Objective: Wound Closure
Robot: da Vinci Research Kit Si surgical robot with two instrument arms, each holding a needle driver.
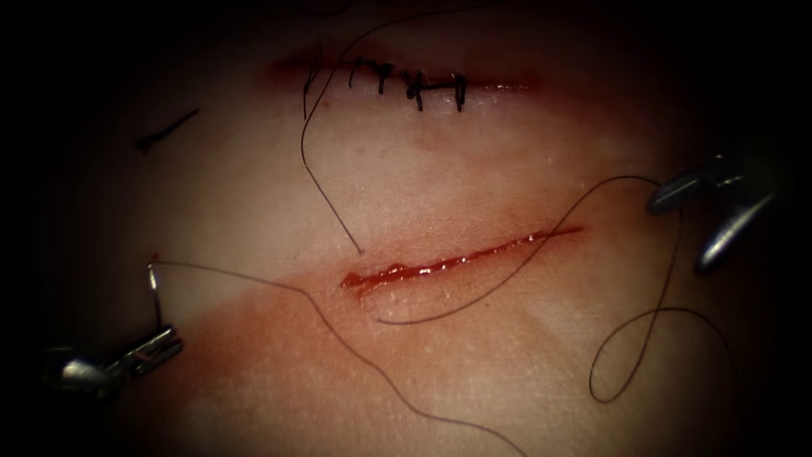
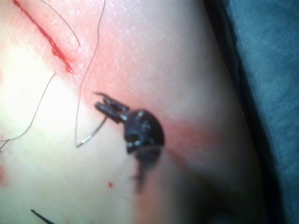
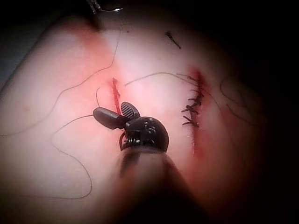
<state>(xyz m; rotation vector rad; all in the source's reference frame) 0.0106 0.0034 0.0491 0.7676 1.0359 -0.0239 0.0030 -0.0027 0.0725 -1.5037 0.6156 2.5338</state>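
An open cut (image 1: 457, 258) runs across the middle of the tissue (image 1: 474, 161), with red fluid along it. Well to the left of it, my left tool (image 1: 165, 345) is shut on the curved needle (image 1: 154, 296) near one end. The needle stands free above the tissue, not in it, and is also seen as a needle (image 2: 93, 135) in the left wrist view beside the left tool (image 2: 100, 101). Thread (image 1: 338, 338) leaves the needle's upper end and trails right. My right tool (image 1: 679, 234) is open at the cut's right end, holding nothing. The thread arcs past its upper jaw. The right tool (image 3: 111, 111) has its jaws spread.
A second cut (image 1: 406, 80) at the back is closed with several dark stitches, and a long thread tail (image 1: 313, 178) hangs down from it. A short cut piece of thread (image 1: 165, 131) lies at the upper left. Thread forms a loop (image 1: 651, 338) at the lower right.
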